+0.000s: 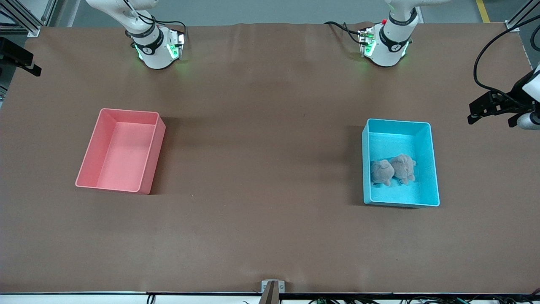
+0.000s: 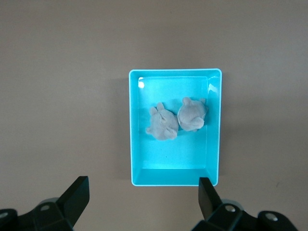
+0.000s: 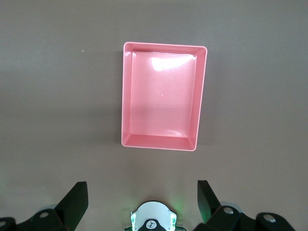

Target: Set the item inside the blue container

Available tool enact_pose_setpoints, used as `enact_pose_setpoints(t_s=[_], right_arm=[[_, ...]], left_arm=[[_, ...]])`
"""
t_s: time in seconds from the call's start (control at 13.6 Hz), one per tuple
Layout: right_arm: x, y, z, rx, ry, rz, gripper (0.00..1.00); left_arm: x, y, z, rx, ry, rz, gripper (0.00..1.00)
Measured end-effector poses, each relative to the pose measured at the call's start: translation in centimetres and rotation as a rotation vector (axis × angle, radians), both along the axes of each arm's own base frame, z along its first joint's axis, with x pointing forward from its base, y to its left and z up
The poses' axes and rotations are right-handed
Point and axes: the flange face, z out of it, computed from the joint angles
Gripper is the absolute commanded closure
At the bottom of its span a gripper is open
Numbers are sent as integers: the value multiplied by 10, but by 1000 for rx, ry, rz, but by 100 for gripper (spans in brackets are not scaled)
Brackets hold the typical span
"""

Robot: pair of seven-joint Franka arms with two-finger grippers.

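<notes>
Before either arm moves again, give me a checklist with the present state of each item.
1. Two plush toys inside the blue container: ok, they lie on the bin floor.
2. Blue container upright on the table: ok.
3. Left gripper empty: ok, fingers wide apart high over the blue container, holding nothing.
4. Right gripper empty: ok, fingers wide apart high over the pink bin.
5. Pink bin holds nothing: ok.
6. Other loose items left on the table: none visible, ok.
</notes>
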Motion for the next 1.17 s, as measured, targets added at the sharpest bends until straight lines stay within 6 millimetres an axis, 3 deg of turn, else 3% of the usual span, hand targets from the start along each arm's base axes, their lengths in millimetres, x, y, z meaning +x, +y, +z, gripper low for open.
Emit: enact_pose_setpoints(t_s=[0.22, 1.17], right_arm=[[0, 0, 0, 0, 0, 0, 0], [0, 0, 0, 0, 1, 0, 0]], left_arm=[[0, 6, 10, -1, -20, 18, 0], [0, 13, 9, -15, -19, 102, 0]])
